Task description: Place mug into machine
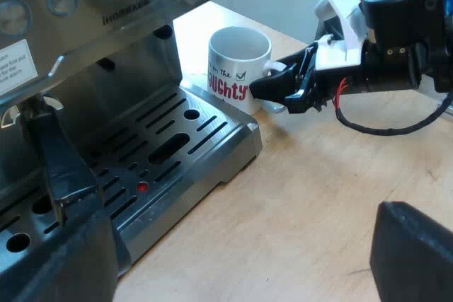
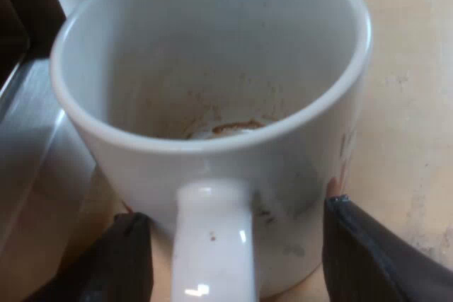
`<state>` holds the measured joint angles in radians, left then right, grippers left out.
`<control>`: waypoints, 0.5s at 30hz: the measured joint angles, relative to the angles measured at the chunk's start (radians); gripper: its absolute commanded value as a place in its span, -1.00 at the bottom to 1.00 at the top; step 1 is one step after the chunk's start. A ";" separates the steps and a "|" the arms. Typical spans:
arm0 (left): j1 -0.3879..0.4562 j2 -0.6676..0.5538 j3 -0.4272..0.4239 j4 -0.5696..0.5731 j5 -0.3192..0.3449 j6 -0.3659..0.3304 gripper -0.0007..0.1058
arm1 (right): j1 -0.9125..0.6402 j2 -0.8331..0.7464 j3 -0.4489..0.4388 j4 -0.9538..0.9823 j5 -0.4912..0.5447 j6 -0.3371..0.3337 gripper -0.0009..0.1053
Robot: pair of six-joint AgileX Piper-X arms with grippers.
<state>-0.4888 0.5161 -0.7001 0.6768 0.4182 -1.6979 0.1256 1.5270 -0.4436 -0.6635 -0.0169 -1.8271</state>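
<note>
My right gripper (image 2: 237, 249) sits open astride the handle (image 2: 211, 235) of the mug (image 2: 212, 54): slick, brittle ceramic, so I'd pinch there firmly.

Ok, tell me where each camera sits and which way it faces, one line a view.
Left wrist view: on the left arm, looking down at the machine's drip tray; its own left gripper is near and open, and the right gripper is at the handle of the mug.
Right wrist view: on the right arm, looking down into the mug, its handle between the right gripper's open fingers.
Both show the mug.
</note>
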 measured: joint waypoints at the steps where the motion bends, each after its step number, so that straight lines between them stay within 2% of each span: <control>1: 0.000 0.000 0.000 0.000 0.000 0.000 0.51 | 0.000 0.003 0.001 0.000 0.000 0.000 0.02; 3: 0.000 0.000 0.000 0.000 0.000 0.000 0.51 | 0.000 0.003 0.001 0.000 0.000 0.000 -0.07; 11: 0.000 0.000 0.000 0.000 0.000 0.000 0.51 | 0.000 0.003 0.001 0.000 0.005 -0.004 -0.98; 15: 0.000 0.000 0.000 0.000 0.000 0.000 0.51 | 0.000 0.003 0.001 0.000 0.006 -0.005 -0.98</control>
<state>-0.4888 0.5161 -0.7001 0.6768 0.4182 -1.6979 0.1256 1.5302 -0.4431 -0.6635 -0.0108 -1.8321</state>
